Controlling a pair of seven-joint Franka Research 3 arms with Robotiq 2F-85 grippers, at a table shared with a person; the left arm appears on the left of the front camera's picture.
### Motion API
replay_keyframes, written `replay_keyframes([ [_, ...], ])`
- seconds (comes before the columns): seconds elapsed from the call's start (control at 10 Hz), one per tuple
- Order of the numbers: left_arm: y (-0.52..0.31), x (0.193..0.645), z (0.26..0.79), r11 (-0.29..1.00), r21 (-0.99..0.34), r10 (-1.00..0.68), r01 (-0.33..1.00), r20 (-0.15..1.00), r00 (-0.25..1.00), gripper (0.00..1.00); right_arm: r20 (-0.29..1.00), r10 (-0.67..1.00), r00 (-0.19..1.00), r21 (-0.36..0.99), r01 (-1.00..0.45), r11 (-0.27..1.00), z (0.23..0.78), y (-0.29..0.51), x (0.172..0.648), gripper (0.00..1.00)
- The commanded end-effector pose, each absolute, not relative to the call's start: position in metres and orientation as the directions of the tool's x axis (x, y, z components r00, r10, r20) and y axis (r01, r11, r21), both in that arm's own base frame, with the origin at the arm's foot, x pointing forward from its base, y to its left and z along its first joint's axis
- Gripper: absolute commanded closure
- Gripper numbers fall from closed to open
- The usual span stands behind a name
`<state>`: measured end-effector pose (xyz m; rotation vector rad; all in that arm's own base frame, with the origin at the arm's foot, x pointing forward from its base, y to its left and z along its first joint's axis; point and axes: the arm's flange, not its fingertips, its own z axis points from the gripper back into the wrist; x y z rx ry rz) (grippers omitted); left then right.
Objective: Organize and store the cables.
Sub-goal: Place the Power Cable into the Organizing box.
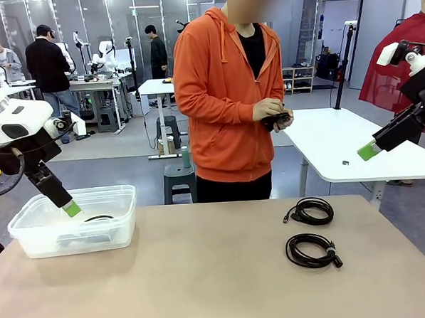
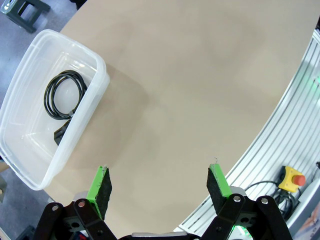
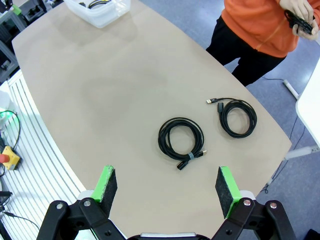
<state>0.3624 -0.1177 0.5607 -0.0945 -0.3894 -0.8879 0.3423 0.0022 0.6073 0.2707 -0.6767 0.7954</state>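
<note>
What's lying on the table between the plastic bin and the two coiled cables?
Nothing: the right wrist view shows bare table from bin to nearer cable and farther cable.

A bin [image 1: 38,239] on the tabletop's [image 1: 204,280] left holds one cable [image 2: 48,95]; at right, a near cable [image 1: 303,261] lies before a far cable [image 1: 313,222].

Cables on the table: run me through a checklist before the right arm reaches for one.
1. Right pincer open and empty: ok.
2. Left pincer open and empty: ok.
3. Near cable coiled, lying free on the table: ok.
4. Far cable apart from it: ok.
5. Bin has room, one stored cable inside: ok.
6. Person's hands off the tabletop, holding something dark: ok.
</note>
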Motion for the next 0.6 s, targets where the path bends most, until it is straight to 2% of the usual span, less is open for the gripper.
replay_keyframes([
  [0.0,-0.1176,0.3602,0.5647,0.642,0.072,-0.733,0.764,0.353,0.582,0.04,0.651,0.570,0.502,-0.023,-0.737,0.676,0.6069,0.0018,0.3425,0.00],
  [0.5,-0.1176,0.3602,0.5647,0.642,0.072,-0.733,0.764,0.353,0.582,0.04,0.651,0.570,0.502,-0.023,-0.737,0.676,0.6069,0.0018,0.3425,0.00],
])
